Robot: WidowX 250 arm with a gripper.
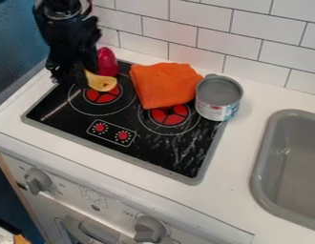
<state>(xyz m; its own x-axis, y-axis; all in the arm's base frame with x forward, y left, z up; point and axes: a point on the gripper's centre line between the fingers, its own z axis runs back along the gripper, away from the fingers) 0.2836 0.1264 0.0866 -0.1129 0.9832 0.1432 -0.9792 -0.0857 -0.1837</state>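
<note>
The black gripper (pixel 74 78) hangs over the left rear of the black stovetop (pixel 77 123). Right beside its lower end is a yellow, spoon-like piece (pixel 101 83) above the left burner; whether it is held cannot be made out. A dark pink-red rounded object (pixel 106 62) stands just behind that piece, close to the gripper's right side. An orange cloth (pixel 161 83) lies folded at the back of the stove, partly over the right burner. To the cloth's right, an open grey can (pixel 218 97) stands upright at the stove's rear right corner.
A grey sink basin (pixel 263 167) is set into the white counter (pixel 234 163) on the right. White wall tiles (pixel 193 40) rise behind the stove. Control knobs (pixel 149 228) stick out from the front panel, and a blue surface borders the left side.
</note>
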